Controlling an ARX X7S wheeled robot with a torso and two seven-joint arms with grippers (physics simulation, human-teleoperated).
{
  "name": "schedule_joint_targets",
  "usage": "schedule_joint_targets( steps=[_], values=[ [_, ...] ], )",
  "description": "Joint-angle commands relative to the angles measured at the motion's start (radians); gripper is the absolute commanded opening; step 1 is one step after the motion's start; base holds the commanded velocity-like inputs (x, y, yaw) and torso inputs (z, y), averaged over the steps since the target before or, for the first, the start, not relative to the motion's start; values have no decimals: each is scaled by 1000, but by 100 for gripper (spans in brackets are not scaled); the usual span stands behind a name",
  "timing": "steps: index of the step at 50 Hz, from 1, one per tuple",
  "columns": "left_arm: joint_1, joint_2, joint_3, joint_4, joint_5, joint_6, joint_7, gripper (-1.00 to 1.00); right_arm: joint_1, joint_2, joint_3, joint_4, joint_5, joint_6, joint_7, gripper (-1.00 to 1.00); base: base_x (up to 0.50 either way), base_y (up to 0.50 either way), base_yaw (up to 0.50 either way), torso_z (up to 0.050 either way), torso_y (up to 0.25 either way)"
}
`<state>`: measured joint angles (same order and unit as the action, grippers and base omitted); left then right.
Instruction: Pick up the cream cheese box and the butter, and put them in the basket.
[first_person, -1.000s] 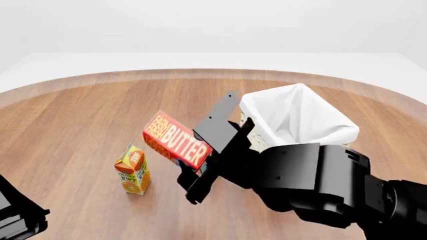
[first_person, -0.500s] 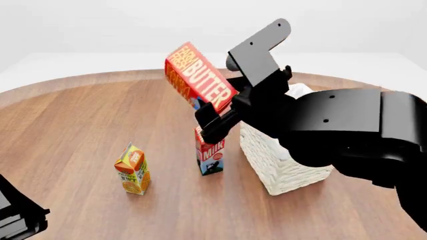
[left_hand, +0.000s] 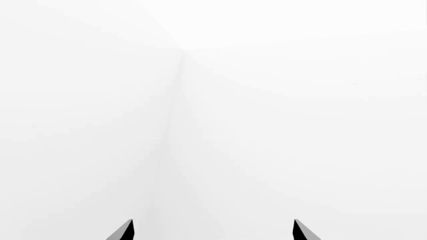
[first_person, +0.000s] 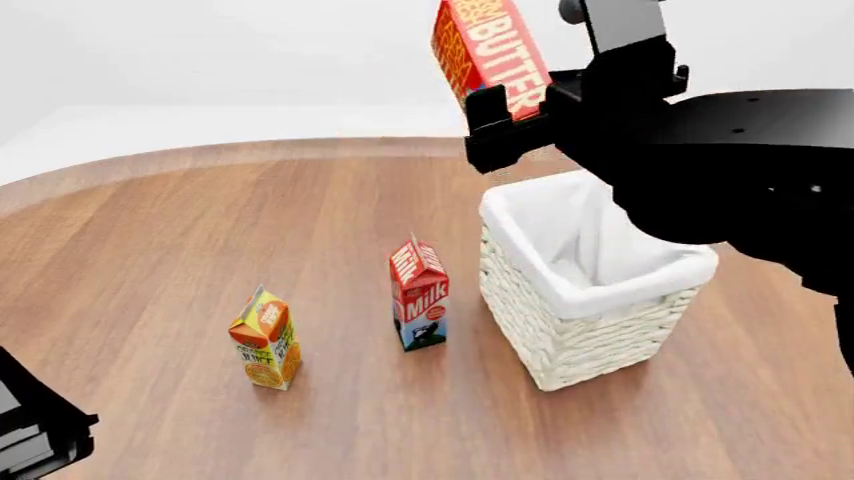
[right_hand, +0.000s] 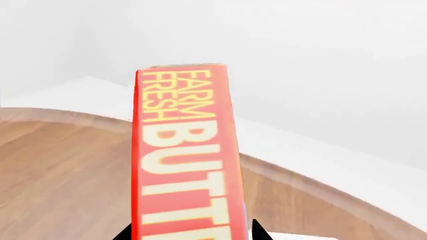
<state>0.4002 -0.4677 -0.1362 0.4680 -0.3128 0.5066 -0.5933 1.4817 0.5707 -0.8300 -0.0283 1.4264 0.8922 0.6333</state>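
Wood-brown tabletop (first_person: 160, 240) carries everything we see, and we place things by the basket (first_person: 587, 330), a cream woven one with a white liner folded over its rim, standing toward the table's right. Far out to its left, at the head view's lower corner, a dark part of our left arm (first_person: 34, 430) shows; the left gripper (left_hand: 212, 232) appears only as two dark tips set well apart in its wrist view, facing blank white with nothing between them. Well left of the basket stands an orange juice carton (first_person: 266, 340), upright. Nearer, just beside the basket's left wall but apart from it, stands a red-and-white milk carton (first_person: 419, 293), also upright. Bare wood lies open between the two cartons and in front of them, and the table's curved far edge runs behind them. Above the basket's far left corner, our right gripper (first_person: 514, 110) is clamped on the butter (first_person: 489, 45), which is held high and tilted, its lettering facing us; in the right wrist view the butter (right_hand: 183, 160) fills the middle between the dark finger tips. We cannot see the cream cheese box. Half a second ago the butter hung lower and further left, over the milk carton; it has since risen and moved toward the basket.
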Motion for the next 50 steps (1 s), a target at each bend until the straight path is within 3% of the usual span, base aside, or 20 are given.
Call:
schedule_joint_targets(
  steps=[1, 10, 50],
  values=[
    [-8, -3, 1, 2, -2, -10, -1, 100, 41, -9, 64, 86, -47, -12, 68, -100, 0, 0, 0, 0, 0],
    [-11, -3, 4, 0, -1, -11, 1, 100, 40, -13, 83, 145, -79, -48, 133, -100, 0, 0, 0, 0, 1],
    [-1, 0, 0, 1, -2, -6, 3, 100, -14, -40, 66, 401, -180, -144, 113, -100, 0, 0, 0, 1, 2]
  ],
)
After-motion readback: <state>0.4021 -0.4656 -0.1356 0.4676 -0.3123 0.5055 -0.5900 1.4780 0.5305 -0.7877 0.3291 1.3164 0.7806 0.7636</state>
